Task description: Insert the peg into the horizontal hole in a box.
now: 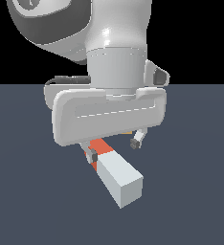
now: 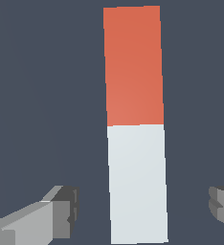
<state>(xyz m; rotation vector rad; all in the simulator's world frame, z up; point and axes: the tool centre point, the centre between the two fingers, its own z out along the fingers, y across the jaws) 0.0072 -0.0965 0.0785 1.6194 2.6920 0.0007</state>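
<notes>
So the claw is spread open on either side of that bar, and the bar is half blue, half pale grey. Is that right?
Not quite. The peg is red at one end, not blue; the other part is pale grey. The wrist view shows it plainly. The claw is indeed open, with a finger off to each side of the bar and not touching it.

Bare floor flanking peg (image 2: pixel 137 143) between spread fingers (image 2: pixel 61 210)

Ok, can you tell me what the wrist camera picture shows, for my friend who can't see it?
A long bar, red at one end and pale grey-white at the other, lies on a dark grey floor. The robot's gripper is open, with one grey finger on each side of the pale end, not touching it.
</notes>
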